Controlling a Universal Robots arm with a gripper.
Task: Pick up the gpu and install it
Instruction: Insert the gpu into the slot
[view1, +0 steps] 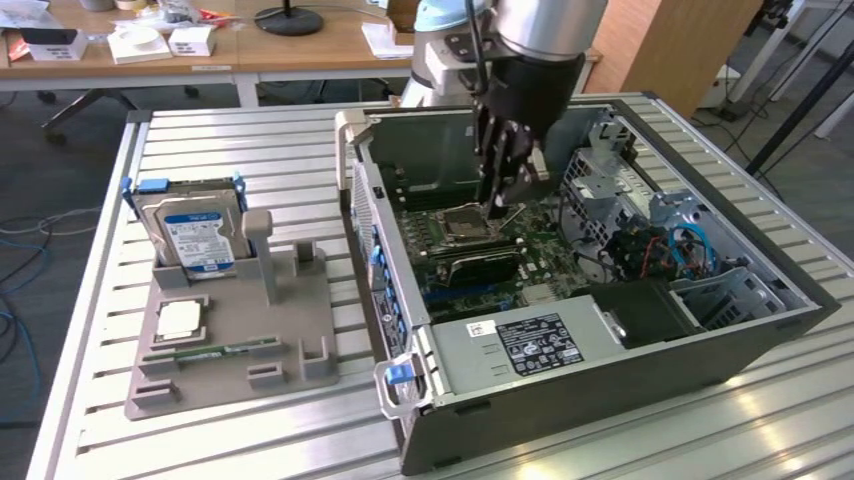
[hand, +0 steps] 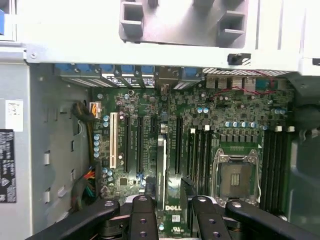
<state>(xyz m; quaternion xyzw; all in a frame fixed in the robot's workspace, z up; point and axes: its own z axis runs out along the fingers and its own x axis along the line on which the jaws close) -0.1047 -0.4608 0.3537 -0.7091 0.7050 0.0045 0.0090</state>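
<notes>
The black multi-jointed gripper (view1: 511, 185) hangs inside the open dark computer case (view1: 747, 345), fingers part open and empty above the thin dark gpu card (hand: 161, 172), seated edge-on in the green motherboard (hand: 200, 125). A grey parts holder (view1: 234, 340) lies at the exterior view's left.

Exterior view: high, oblique vantage off the arm, set back, looking down across the slatted aluminium worktable (view1: 240, 140) at the open black computer tower case (view1: 747, 340) lying on its side, with the grey plastic parts holder (view1: 254, 330) on the exterior view's left.

Wrist view: close range, facing straight down into the case, black gripper (hand: 170, 220) at the frame edge.

Shared: the green motherboard (view1: 534, 262) (hand: 150, 115) and its square silver processor socket (view1: 465, 222) (hand: 237, 175).
</notes>
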